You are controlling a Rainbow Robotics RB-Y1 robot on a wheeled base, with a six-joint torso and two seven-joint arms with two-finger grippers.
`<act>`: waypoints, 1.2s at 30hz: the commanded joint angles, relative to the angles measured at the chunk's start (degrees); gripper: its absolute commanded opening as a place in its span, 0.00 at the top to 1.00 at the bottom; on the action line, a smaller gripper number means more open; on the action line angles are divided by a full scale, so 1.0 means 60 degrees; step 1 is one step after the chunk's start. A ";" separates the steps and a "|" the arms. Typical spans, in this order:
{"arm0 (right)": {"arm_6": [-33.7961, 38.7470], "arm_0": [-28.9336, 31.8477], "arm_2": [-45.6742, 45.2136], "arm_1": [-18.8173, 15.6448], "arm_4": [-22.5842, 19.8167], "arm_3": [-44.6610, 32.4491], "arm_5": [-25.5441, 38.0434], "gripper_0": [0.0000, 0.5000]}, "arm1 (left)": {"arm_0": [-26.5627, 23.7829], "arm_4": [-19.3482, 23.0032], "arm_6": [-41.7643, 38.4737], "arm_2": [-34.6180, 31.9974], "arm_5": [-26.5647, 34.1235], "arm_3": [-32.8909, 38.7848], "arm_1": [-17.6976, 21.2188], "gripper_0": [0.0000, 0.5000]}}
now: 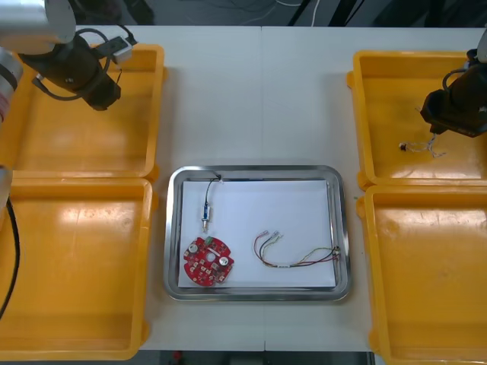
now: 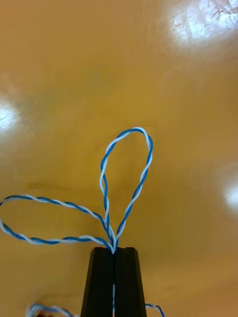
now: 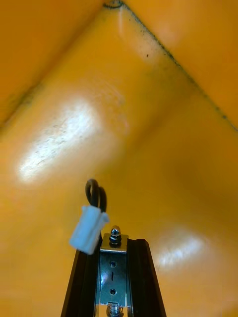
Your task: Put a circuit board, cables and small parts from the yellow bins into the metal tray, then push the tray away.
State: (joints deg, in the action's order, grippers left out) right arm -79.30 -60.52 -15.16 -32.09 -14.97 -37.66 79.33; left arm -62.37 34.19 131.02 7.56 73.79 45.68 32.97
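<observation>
My left gripper [image 1: 104, 96] hangs over the far left yellow bin [image 1: 46, 148]. In the left wrist view it [image 3: 113, 243] is shut on a small metal part [image 3: 113, 275], to which a black cable loop [image 3: 95, 193] with a white plug [image 3: 89, 230] is attached. Over the far right yellow bin [image 1: 388, 99], my right gripper [image 1: 436, 131] [image 2: 115, 250] is shut on the twisted blue and white cable [image 2: 126, 168], whose loops [image 1: 420, 146] trail over the bin floor. The metal tray [image 1: 173, 228], white inside, holds a round red circuit board [image 1: 208, 261], a black cable [image 1: 207, 201] and a red and yellow cable [image 1: 293, 257].
Two more yellow bins stand near the front, one at the left [image 1: 68, 304] and one at the right [image 1: 426, 304]. Bare table lies beyond the tray, between the far bins.
</observation>
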 commanded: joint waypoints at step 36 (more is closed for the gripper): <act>-0.0993 0.2939 0.0988 -0.0335 -0.3028 -1.1053 0.5112 1.00 | 0.2983 -0.0117 -0.8975 -0.0161 0.5705 0.8969 0.0599 1.00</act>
State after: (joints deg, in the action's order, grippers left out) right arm -81.27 -45.20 -13.62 -32.20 -31.04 -99.61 109.80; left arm -45.03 33.44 80.98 8.52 106.03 96.43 36.13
